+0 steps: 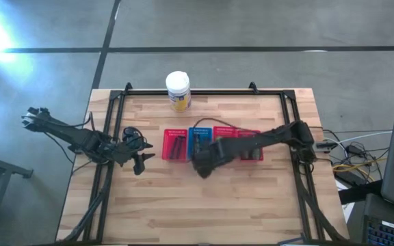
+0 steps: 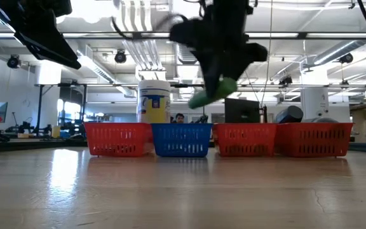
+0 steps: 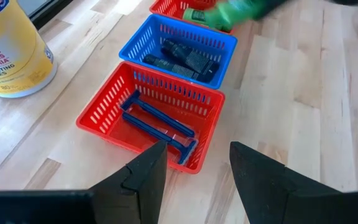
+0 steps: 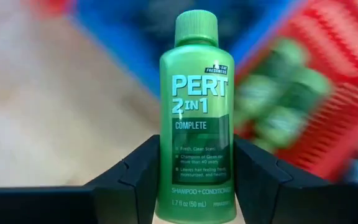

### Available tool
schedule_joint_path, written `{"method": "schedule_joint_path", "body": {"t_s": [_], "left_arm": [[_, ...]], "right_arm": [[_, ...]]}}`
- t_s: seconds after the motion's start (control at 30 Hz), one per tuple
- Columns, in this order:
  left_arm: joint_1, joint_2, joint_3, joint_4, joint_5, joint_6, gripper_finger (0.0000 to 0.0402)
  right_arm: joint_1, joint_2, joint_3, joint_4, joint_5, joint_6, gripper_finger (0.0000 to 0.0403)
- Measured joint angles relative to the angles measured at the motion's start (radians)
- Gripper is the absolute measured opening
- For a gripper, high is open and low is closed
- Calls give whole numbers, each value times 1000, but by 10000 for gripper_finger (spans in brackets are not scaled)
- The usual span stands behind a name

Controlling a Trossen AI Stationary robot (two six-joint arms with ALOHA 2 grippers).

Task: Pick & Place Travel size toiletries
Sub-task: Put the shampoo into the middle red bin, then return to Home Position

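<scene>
My right gripper [image 4: 194, 163] is shut on a bright green travel bottle [image 4: 195, 118] printed "PERT 2 IN 1". In the high view it hovers at the near side of the blue tray [image 1: 200, 140]. The low view shows the green bottle [image 2: 211, 93] above the row of trays. More green bottles [image 4: 278, 106] lie in a red tray behind it. My left gripper [image 3: 197, 155] is open and holds nothing. It hangs over the table beside the leftmost red tray [image 3: 151, 115], which holds blue razors [image 3: 157, 121]. The blue tray [image 3: 185, 50] holds dark tubes [image 3: 185, 59]. My right gripper pinches the green bottle between its two fingers, on the lower half near the base [image 4: 195, 186]. The bottle lies across the fingers, its cap [image 4: 196, 26] pointing out to one side. It is lifted clear and slants downward, cap end [image 2: 199, 100] lowest.
A large white jar with a yellow label [image 1: 178, 90] stands near the table's far edge behind the trays. Two more red trays [image 1: 241, 145] sit right of the blue one; grey bottles [image 2: 291, 114] show in the rightmost. Black frame rails [image 1: 104, 137] run along the table's sides.
</scene>
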Motion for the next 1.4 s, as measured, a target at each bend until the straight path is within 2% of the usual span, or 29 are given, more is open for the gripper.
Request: {"method": "schedule_joint_path", "body": {"t_s": [0.1,0.27,0.43,0.57,0.77,0.93,1.07,1.3,1.4], "left_arm": [[0,0,0,0,0,6,181],[0,0,0,0,0,7,181],[0,0,0,0,0,22,181],[0,0,0,-1,0,32,181],[0,0,0,-7,0,25,181],[0,0,1,-7,0,27,181],[11,-6,1,15,11,81,181],[102,-86,43,12,136,175,181],[129,-150,58,19,141,225,181]], "right_arm": [[-32,-28,-34,-72,25,99,157],[-98,-128,-165,-54,20,227,157],[-188,-184,-345,147,-93,274,161],[-219,-190,-428,284,-132,300,189],[-204,-214,-444,269,-67,335,252],[-171,-246,-408,269,-50,264,295],[-135,-281,-376,302,7,158,315],[-92,-390,-395,531,-14,-46,325],[-89,-441,-427,608,-15,-90,317]]}}
